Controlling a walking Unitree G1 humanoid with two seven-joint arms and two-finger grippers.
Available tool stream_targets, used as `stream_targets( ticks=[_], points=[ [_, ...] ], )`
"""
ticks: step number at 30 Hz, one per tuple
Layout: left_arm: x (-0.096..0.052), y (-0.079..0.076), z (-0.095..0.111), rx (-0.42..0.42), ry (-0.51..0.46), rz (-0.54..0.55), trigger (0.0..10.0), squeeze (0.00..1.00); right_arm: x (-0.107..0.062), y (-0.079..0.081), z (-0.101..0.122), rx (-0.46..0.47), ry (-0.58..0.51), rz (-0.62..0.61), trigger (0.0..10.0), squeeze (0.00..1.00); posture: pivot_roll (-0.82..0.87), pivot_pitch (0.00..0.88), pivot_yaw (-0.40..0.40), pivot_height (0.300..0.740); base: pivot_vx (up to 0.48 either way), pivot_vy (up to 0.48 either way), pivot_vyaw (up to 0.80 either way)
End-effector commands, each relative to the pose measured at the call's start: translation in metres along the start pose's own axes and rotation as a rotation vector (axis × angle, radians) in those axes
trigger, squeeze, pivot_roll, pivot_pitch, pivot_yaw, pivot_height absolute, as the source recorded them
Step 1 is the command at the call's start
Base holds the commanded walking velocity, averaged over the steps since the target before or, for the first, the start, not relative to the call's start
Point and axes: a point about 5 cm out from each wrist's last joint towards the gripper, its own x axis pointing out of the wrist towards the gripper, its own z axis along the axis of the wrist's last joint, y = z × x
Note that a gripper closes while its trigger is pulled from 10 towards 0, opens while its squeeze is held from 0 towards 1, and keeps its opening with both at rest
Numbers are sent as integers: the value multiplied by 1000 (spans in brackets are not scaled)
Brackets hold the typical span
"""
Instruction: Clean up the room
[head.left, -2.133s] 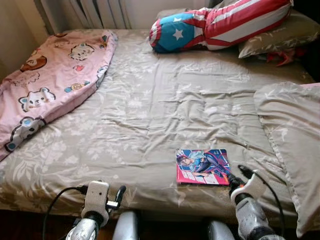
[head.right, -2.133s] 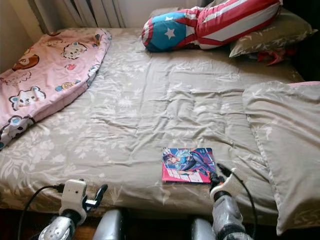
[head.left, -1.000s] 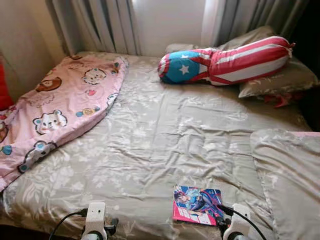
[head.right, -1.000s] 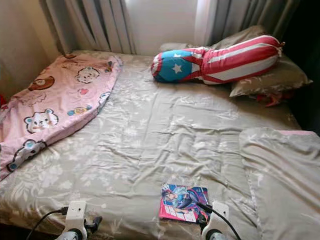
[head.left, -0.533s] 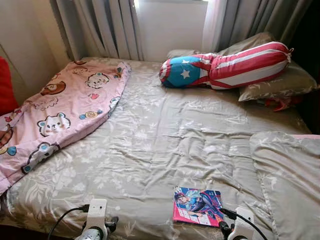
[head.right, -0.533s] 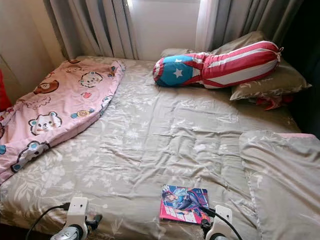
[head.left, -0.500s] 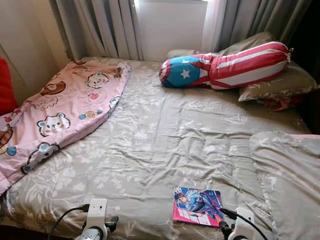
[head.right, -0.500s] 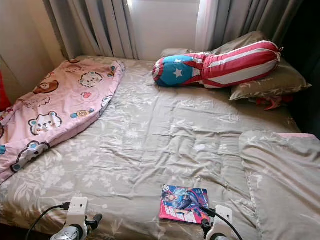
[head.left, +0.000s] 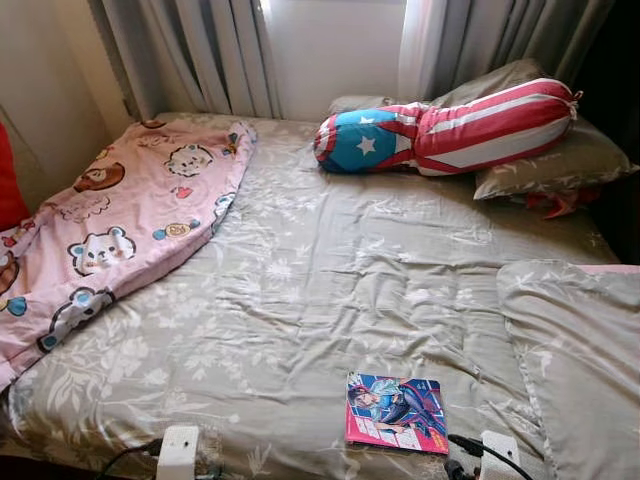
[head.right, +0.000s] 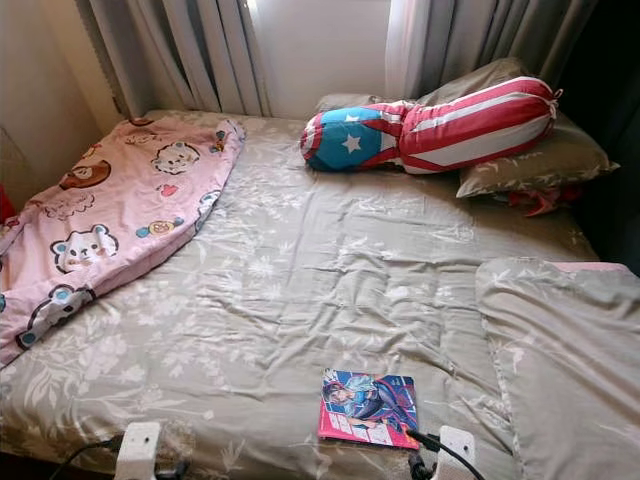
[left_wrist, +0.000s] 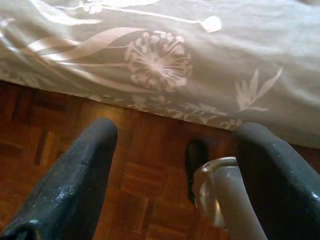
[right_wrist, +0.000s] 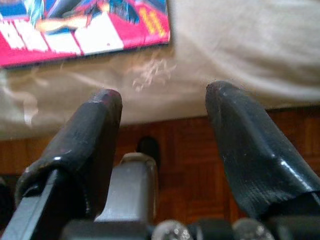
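Grey floral bedding (head.left: 330, 270) is spread over the bed, creased across the middle. A comic book (head.left: 396, 412) with a pink and blue cover is laid flat near the foot edge, toward the robot's right. A pink cartoon-print blanket (head.left: 120, 230) is draped over the left side, its lower end cut off by the picture's edge. A star-and-stripe bolster (head.left: 450, 130) is propped at the head against grey pillows (head.left: 555, 160), and a small red thing behind them is too hidden to be identified. Another grey pillow (head.left: 580, 350) is seen at the right, partly cut off.

Both arms are held low at the foot of the bed, with little more than their white wrist housings seen in the eye views. In the right wrist view the right claw (right_wrist: 162, 107) is spread wide and holds nothing, poised just short of the book's corner (right_wrist: 85, 30) at the bedding's edge. The left claw (left_wrist: 175, 145) is likewise parted and empty, held over wooden parquet floor (left_wrist: 145, 190) beside the hanging bedding.
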Motion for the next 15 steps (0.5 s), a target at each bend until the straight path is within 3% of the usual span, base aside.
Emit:
stream_targets(
  ticks=[1, 7, 15],
  points=[
    [-1, 1, -4, 47, 27, -14, 10000, 0, -1, -3, -5, -4, 21, -18, 10000, 0, -17, 0, 12, 740, 0, 0, 0],
    [0, 1, 0, 65, 8, -6, 10000, 0, -4, -7, -13, -2, 28, -31, 10000, 0, -29, 0, 30, 740, 0, 0, 0],
    [-3, -4, -12, 37, 35, -9, 10000, 0, -9, -9, -32, -39, 82, -33, 10000, 0, 15, 0, -29, 740, 0, 0, 0]
  ],
)
